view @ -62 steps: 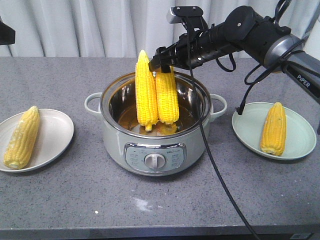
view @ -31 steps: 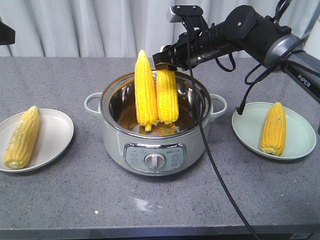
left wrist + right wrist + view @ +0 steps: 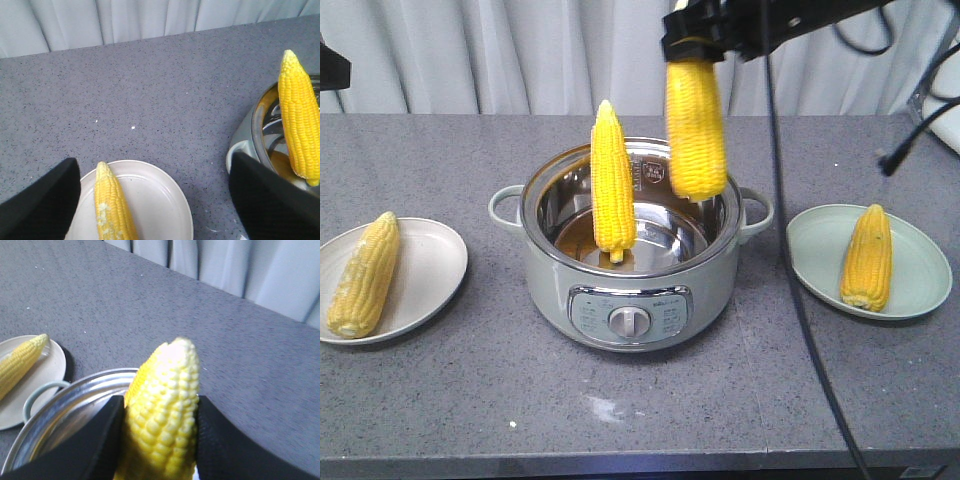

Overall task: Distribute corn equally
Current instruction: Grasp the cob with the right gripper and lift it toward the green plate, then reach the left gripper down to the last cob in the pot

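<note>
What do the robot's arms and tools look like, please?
The left tool and right tool have broad matte black fingers with rounded edges. The right arm is black too, and a thin black cable hangs from it. No markings show.

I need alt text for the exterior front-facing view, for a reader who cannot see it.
The right claw holds one corn cob in the air above an open electric pot, where a second cob stands upright. On the grey table, the left plate carries a lying cob and the right plate carries another cob.

Front wide, wrists close, sharing corn (image 3: 613,180)
</note>
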